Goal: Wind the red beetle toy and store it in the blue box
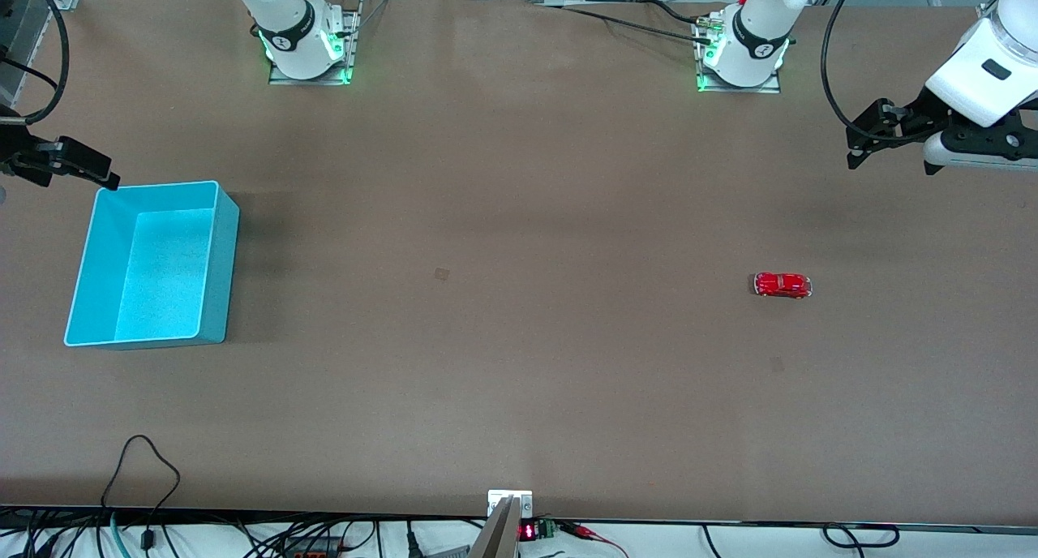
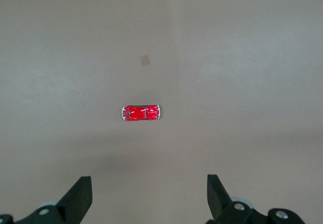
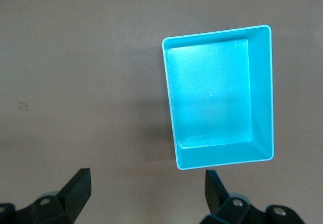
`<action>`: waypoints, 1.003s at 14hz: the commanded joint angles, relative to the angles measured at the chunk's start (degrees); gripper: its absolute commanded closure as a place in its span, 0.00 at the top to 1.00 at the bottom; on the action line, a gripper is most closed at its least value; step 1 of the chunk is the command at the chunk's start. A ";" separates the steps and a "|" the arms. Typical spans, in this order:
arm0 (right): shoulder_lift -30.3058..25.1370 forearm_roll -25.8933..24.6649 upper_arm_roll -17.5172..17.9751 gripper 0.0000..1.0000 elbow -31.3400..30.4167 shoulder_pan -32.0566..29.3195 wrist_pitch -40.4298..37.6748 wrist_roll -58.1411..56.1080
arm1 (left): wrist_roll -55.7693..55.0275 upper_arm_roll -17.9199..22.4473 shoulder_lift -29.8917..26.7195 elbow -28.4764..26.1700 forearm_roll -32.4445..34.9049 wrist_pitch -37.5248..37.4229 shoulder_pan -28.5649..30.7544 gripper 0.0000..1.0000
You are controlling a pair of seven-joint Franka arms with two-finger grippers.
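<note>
The red beetle toy (image 1: 782,285) (image 2: 141,112) stands on its wheels on the brown table, toward the left arm's end. My left gripper (image 1: 872,132) (image 2: 149,183) hangs open in the air over that end of the table, apart from the toy, with nothing between its fingers. The blue box (image 1: 219,282) (image 3: 262,93) sits open-topped and empty toward the right arm's end. My right gripper (image 1: 73,162) (image 3: 147,176) is up over the table beside the box's corner nearest the robot bases, open and holding nothing.
Both arm bases (image 1: 308,43) (image 1: 742,51) stand along the table edge farthest from the front camera. A small metal mount (image 1: 509,503) and loose cables (image 1: 138,461) lie at the edge nearest the camera. A faint square mark (image 1: 442,274) is on the tabletop.
</note>
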 commanded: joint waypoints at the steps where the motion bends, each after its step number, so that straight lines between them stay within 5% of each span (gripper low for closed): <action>1: 0.09 -0.17 0.07 1.00 0.53 -0.11 -0.01 0.66 | -0.31 -0.37 0.37 1.35 0.37 -1.30 0.33 1.00; 14: 0.09 -0.08 0.07 1.00 0.53 -0.11 0.08 0.74 | -2.32 -0.90 1.16 3.81 0.46 -4.63 -0.64 1.00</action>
